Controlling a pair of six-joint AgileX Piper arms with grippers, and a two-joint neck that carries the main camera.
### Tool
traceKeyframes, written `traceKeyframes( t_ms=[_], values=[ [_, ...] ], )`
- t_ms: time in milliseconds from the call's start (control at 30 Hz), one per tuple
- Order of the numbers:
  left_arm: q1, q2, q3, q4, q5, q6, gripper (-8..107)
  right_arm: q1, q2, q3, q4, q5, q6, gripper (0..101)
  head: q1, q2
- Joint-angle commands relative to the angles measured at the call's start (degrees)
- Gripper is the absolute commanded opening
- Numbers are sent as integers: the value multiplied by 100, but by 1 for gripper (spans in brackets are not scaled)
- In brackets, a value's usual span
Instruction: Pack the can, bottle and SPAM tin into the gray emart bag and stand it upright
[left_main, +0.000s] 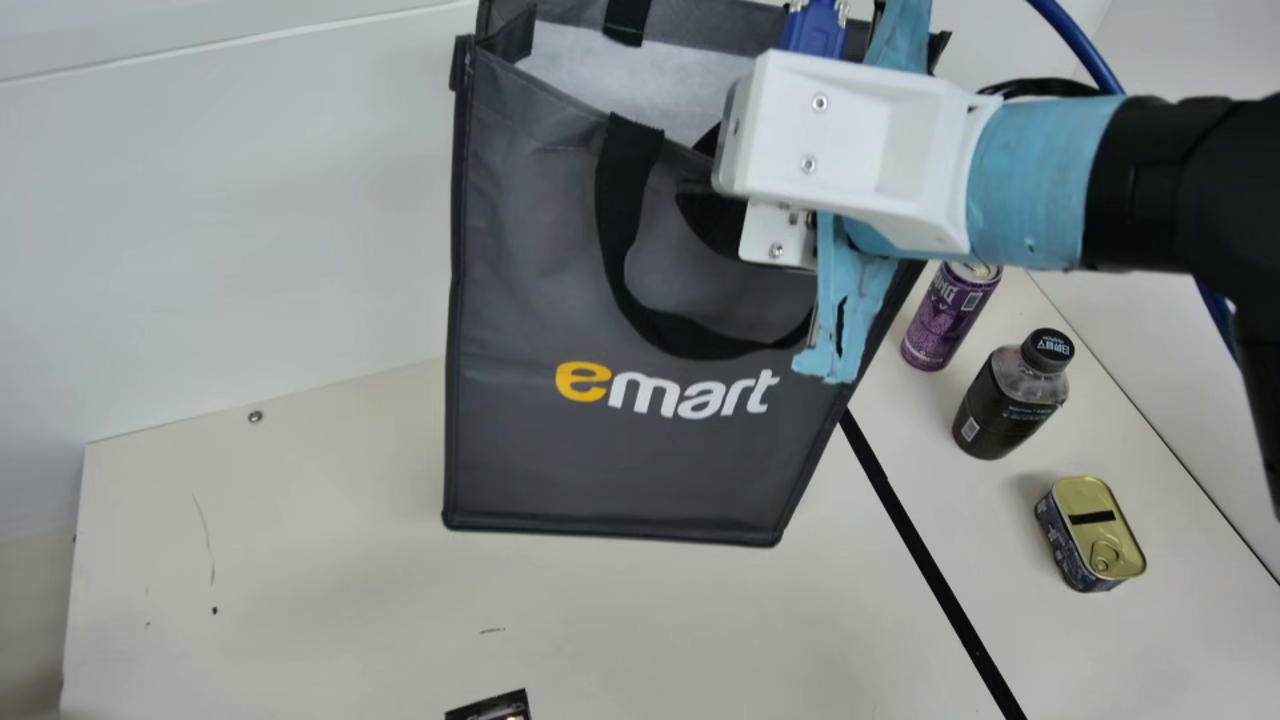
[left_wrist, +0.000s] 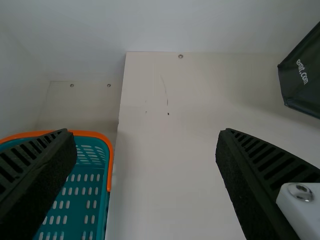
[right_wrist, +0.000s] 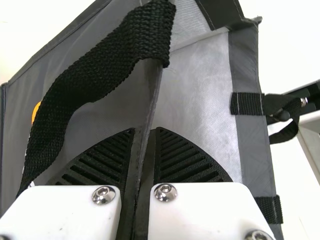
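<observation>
My right gripper (left_main: 699, 166) is at the front rim of the gray emart bag (left_main: 620, 460). In the right wrist view the right gripper (right_wrist: 144, 131) is shut on the wall of the bag (right_wrist: 200, 100), a finger on either side. The bag's mouth is up and open; whether its base touches the table, I cannot tell. To its right, the purple can (left_main: 948, 318) and dark bottle (left_main: 1005, 400) stand near the SPAM tin (left_main: 1090, 533). The left gripper (left_wrist: 145, 145) is open, with a corner of the bag (left_wrist: 302, 85) farther off.
The cream table (left_main: 330, 580) extends left of and below the bag, with a black strip (left_main: 930, 560) across it. A teal basket with an orange rim (left_wrist: 111, 165) is beside the table in the left wrist view. Some dark object (left_main: 492, 706) is at the main view's bottom edge.
</observation>
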Motion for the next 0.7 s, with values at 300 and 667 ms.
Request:
traceKeyframes(
  t_ms=[300,667],
  values=[
    [0,0,0,0,0,0,90,501,-587,548,-373,-8,129,0,-130,-5],
    [0,0,0,0,0,0,90,784,-960,1119,-612,-8,203,0,-130,-5]
  ],
)
